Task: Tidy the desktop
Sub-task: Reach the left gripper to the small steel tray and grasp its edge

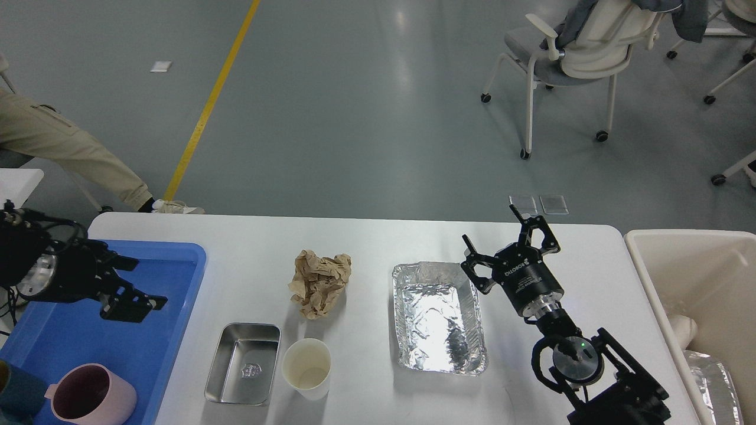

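Steel tin (pixel 243 363), rect., empty, near edge of tabletop (pixel 366 236); long axis runs near-to-far. Paper cup (pixel 306 368), upright, empty, just beside the tin on its right. Pink mug (pixel 88 395), upright, in near corner of blue tray (pixel 177 260) at left end. Foil pan (pixel 438 317), rect., empty, right of centre; long axis near-to-far, slight tilt. Crumpled brown paper (pixel 319 282), mid-tabletop, beyond tin and cup, apart from both.

R gripper (pixel 511 245): jaws apart, holding nothing, pointing away from robot, hovering just beside the pan's far right corner. L gripper (pixel 133 289): over the tray, pointing right toward the tin; jaws seen dark, side-on, apart.

Beige bin (pixel 649 277), off right end, holds some foil and white scraps.

Key relation (judgement): pan lies left and nearer than R jaws; R arm is nearer to it and to the bin. L arm nearer to tin and cup.

Tabletop itself: white, long axis left-right, items still on it; tidy not done.
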{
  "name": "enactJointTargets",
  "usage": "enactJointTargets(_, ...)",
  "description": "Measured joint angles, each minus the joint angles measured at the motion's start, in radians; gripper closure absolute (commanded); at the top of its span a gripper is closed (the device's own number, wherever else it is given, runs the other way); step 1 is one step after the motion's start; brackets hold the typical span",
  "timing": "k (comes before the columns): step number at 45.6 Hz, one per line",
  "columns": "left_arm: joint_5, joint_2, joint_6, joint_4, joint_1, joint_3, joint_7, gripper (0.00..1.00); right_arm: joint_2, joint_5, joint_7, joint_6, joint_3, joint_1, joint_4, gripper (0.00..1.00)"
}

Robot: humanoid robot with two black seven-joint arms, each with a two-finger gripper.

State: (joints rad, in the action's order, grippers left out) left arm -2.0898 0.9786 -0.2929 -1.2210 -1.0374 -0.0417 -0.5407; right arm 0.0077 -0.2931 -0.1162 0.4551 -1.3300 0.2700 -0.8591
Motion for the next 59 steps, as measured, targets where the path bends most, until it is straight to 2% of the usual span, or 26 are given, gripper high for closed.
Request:
enactJointTargets(6, -0.122, -0.118, 0.000, 0.047, -0.027, -0.020, -0.018, 0.04, 0.000, 0.000, 0.000, 0.003, 0.000, -0.002, 0.000, 0.00)
enactJointTargets(15, -0.176, -0.277, 0.024, 0.126, -0.096, -0.145, -0.028, 0.08, -0.003, 0.000, 0.000, 0.006, -0.001, -0.004, 0.001, 0.00)
enactJointTargets(17, -0.178, -0.306, 0.034, 0.139, -0.103, -0.171, -0.028, 0.12, -0.003, 0.000, 0.000, 0.006, -0.001, -0.004, 0.002, 0.00)
enactJointTargets(20, -0.179, -0.349, 0.052, 0.159, -0.109, -0.208, -0.028, 0.24, -0.003, 0.000, 0.000, 0.007, -0.001, -0.004, 0.002, 0.00)
enactJointTargets(34, -0.178, -0.513, 0.077, 0.296, -0.111, -0.301, -0.027, 0.24, -0.006, 0.000, 0.000, 0.009, -0.002, -0.006, 0.001, 0.00)
enactJointTargets(45, -0.162, -0.613, 0.154, 0.418, -0.100, -0.405, -0.028, 0.25, -0.005, 0.000, 0.000, 0.010, -0.003, -0.005, 0.001, 0.00)
enactJointTargets(49, -0.161, -0.635, 0.171, 0.441, -0.087, -0.417, -0.028, 0.31, -0.006, 0.000, 0.000, 0.010, -0.003, -0.005, 0.001, 0.00)
enactJointTargets(57, -0.161, -0.649, 0.187, 0.452, -0.069, -0.428, -0.030, 0.50, -0.006, 0.000, 0.000, 0.010, -0.003, -0.005, 0.001, 0.00)
enactJointTargets(59, -0.161, -0.650, 0.188, 0.452, -0.069, -0.431, -0.030, 0.57, -0.006, 0.000, 0.000, 0.010, -0.003, -0.005, 0.001, 0.00)
